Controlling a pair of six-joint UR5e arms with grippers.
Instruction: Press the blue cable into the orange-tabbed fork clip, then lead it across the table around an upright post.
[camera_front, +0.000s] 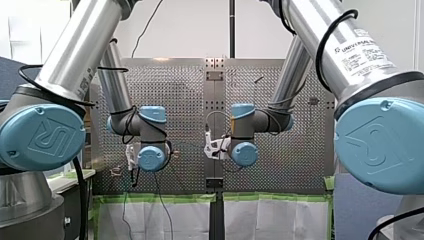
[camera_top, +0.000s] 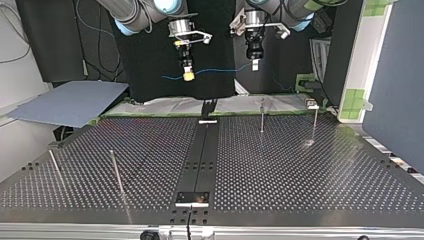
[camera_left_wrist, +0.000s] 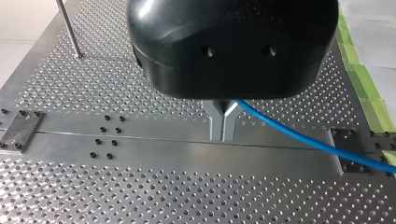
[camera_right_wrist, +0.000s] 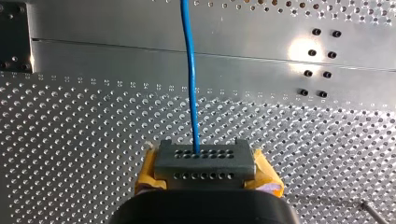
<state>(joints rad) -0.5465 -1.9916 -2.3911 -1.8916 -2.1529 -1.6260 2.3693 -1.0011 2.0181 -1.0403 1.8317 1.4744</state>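
The perforated table (camera_top: 300, 170) lies beneath both arms. High over its edge nearest the arms, my left gripper (camera_top: 254, 64) and my right gripper (camera_top: 188, 75) each pinch the blue cable (camera_top: 220, 70). It hangs strung between them in the air, well apart from an upright post (camera_top: 262, 118).

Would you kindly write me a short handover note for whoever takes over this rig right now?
My left gripper: shut on the blue cable, above the table.
My right gripper: shut on the same cable.
The cable hangs in the air between them and touches nothing else.
The upright posts stand bare; the orange-tabbed clip shows in no view.
Done: cable picked up. Left: press it into the clip, then lead it round a post.
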